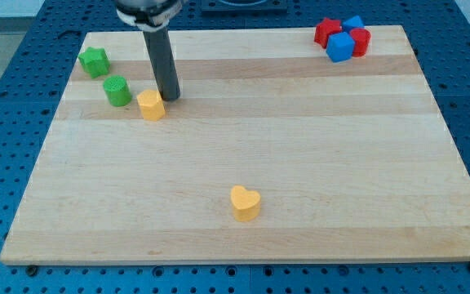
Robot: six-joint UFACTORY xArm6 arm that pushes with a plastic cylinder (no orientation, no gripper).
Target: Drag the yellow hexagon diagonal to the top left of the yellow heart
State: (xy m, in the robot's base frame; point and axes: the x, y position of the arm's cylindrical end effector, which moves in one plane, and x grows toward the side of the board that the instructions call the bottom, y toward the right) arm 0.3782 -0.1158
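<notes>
The yellow hexagon (151, 105) lies on the wooden board at the upper left. The yellow heart (245, 202) lies near the view's bottom, about at the centre from left to right, far below and to the right of the hexagon. My dark rod comes down from the view's top, and my tip (170, 97) rests on the board just right of and slightly above the hexagon, close to or touching its upper right side.
A green cylinder (118, 91) sits just left of the hexagon, and a green star (94, 61) lies further up left. Red and blue blocks cluster at the top right: a red block (327, 31), blue cube (340, 46), red block (360, 41), blue block (353, 24).
</notes>
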